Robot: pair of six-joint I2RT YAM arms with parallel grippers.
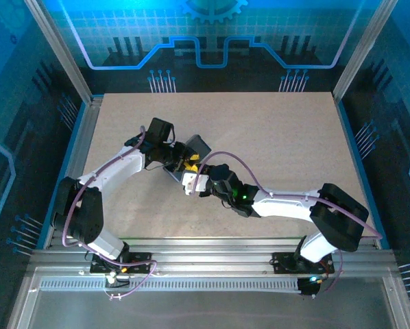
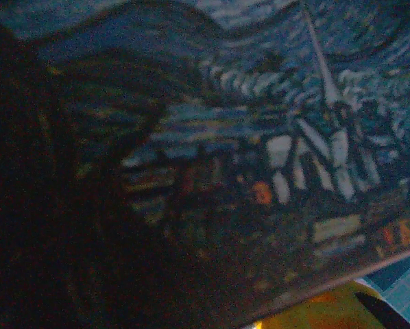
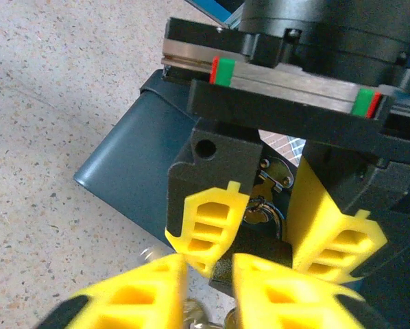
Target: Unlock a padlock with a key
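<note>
The small dark padlock (image 3: 263,255) hangs by its thin silvery shackle (image 3: 277,214) from the hasp on the blue painted tin (image 3: 140,168). My left gripper (image 3: 267,248) comes in from above, its yellow fingers (image 3: 212,219) on either side of the padlock body and shut on it. My right gripper (image 3: 210,260) sits just below the padlock, its fingers close together with the silvery key (image 3: 195,317) low between them. The key's tip is hidden. From above, the left gripper (image 1: 183,162) and the right gripper (image 1: 189,173) meet at the tin (image 1: 199,146). The tin's swirl-painted lid (image 2: 273,137) lies very close to the left wrist camera.
The tin is held up above the speckled tabletop (image 1: 273,137), a little left of the table's middle. Metal frame rails (image 1: 212,250) run along the near edge by the arm bases. A silvery piece (image 3: 147,254) hangs beside my right fingers.
</note>
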